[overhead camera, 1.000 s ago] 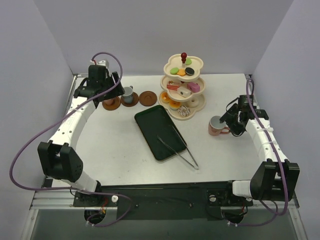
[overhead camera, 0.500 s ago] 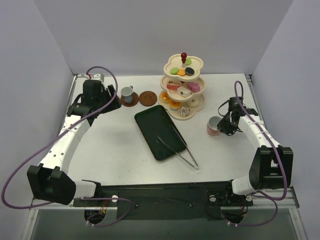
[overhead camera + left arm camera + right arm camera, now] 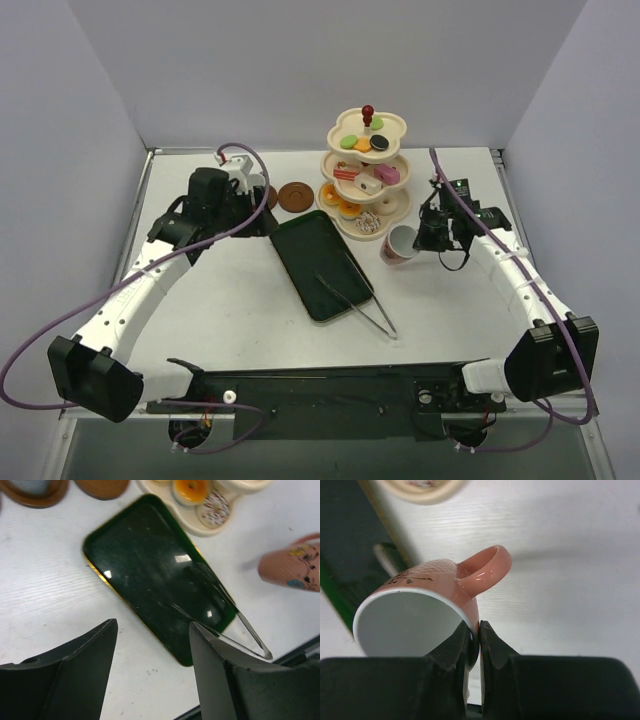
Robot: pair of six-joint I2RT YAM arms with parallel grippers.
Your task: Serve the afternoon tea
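White worktop, lilac walls, and your eyes go straight to the pink cup (image 3: pixel 410 622). It's right of centre, between the tray's right-hand long edge and the worktop's right edge, just in front of the stand (image 3: pixel 404 205). It looks tipped off upright, with a shadow under the handle, so I judge it clear of the surface. Your right gripper (image 3: pixel 479 630) has it by the wall, one finger inside the rim and one outside. They're pressed together on that thin lip right beside the handle.

Think about what you hold. It's small, so likely light, and stiff, with no give at all. It's glossy outside and in, so slick against hard fingers. A pinch on one spot of the rim lets it swing like a bell, and the tilt says it leans. China or plastic, I can't tell, so treat it as chippable. Bite as far down the wall as the fingers allow and keep the handle beside the pads as a stop. Move slowly and set it down flat on its base.

Outward now. The dark tray (image 3: pixel 305 255) lies slantwise mid-worktop, with tongs (image 3: pixel 362 300) across its near end, poking toward the near edge. A bare saucer (image 3: pixel 296 196) waits toward the far edge, left of the stand, a likely landing spot. Your left gripper (image 3: pixel 152 630) hovers by the tray's far corner, fingers spread wide, nothing between them.
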